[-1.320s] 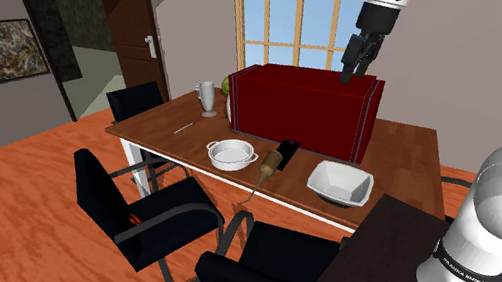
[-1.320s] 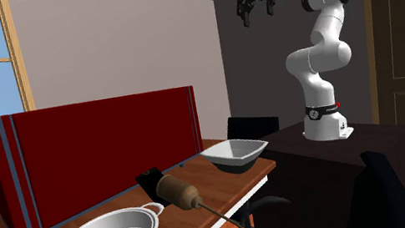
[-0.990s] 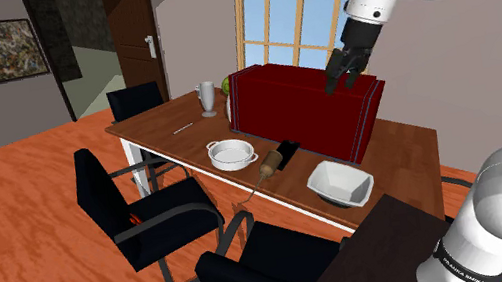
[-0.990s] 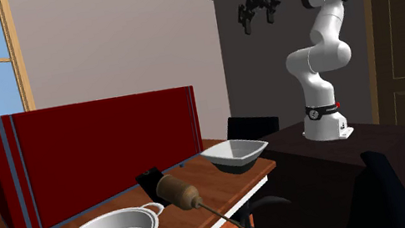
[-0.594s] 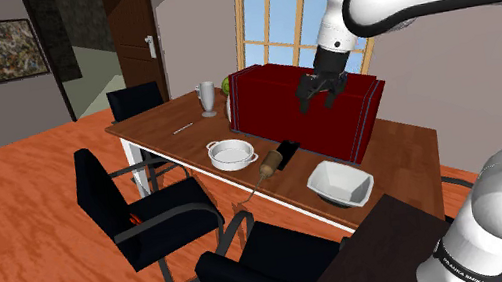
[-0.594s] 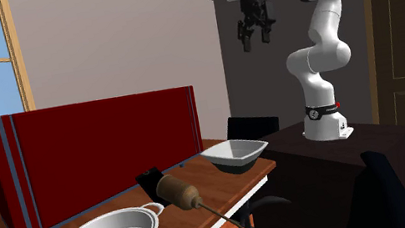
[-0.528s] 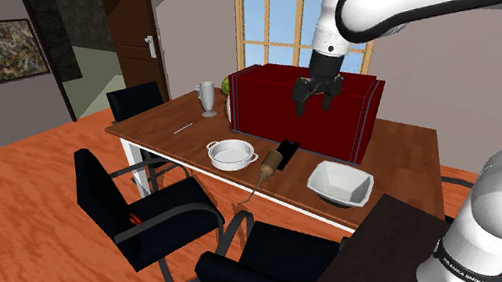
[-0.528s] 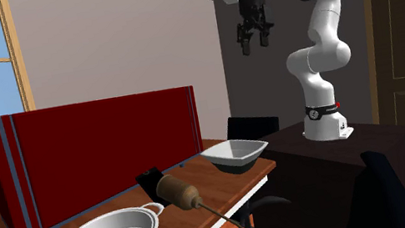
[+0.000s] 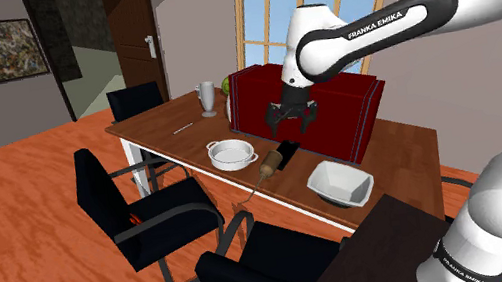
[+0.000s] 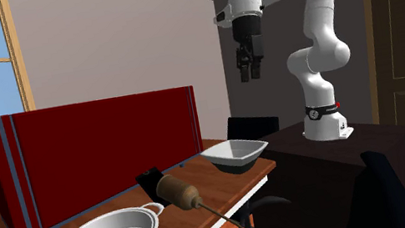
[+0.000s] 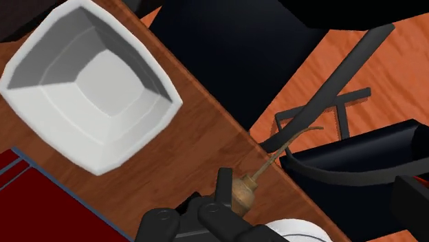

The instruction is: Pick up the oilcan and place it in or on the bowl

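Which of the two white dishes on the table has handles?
The round pan beside the oilcan; the square bowl near the stand has none.

oilcan point(image 9: 271, 161) and bowl point(image 9: 341, 183): pose on counter point(image 9: 151, 129)

Oilcan: brown rounded body, black rear part, long thin spout. Lies on its side by the counter edge, spout reaching past it. Bowl: white, square, upright, near the oilcan, not touching.

Wooden table point(image 9: 158, 126), black chairs point(image 9: 141, 217), paned window point(image 9: 269, 1)
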You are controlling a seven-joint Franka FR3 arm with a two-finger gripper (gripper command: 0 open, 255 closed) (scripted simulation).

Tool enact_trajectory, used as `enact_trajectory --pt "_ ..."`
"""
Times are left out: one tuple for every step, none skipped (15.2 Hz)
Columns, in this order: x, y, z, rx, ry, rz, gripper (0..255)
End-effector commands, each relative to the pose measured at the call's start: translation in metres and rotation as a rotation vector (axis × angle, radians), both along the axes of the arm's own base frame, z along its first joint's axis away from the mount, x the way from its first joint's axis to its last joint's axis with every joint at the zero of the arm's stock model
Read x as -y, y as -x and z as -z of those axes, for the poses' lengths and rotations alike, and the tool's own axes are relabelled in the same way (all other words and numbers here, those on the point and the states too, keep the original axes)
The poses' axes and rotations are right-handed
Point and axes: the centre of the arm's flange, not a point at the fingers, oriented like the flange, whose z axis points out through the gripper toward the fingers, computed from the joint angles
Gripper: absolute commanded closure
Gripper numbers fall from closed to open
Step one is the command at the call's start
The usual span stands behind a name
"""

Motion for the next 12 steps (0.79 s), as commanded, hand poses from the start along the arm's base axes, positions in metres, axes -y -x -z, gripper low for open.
enact_trajectory --pt "0.001 -0.019 0.024 -0.01 -0.002 0.067 0" --pt "0.0 -0.028 0.034 -0.016 -0.002 0.098 0" --pt "-0.001 -0.036 0.045 -0.021 -0.003 0.129 0" --pt "-0.001 -0.045 0.056 -0.027 -0.003 0.16 0" --pt "-0.001 -0.053 0.067 -0.033 -0.003 0.191 0" --pt "0.0 -0.062 0.077 -0.038 -0.004 0.222 0" --pt "0.0 -0.07 0.088 -0.044 -0.004 0.253 0" --pt "0.001 -0.078 0.099 -0.049 -0.005 0.284 0" --pt "0.002 -0.086 0.11 -0.055 -0.005 0.315 0" --pt "0.004 -0.094 0.121 -0.06 -0.005 0.346 0" --pt "0.005 -0.102 0.132 -0.066 -0.006 0.377 0" --pt "0.007 -0.11 0.143 -0.072 -0.006 0.408 0"
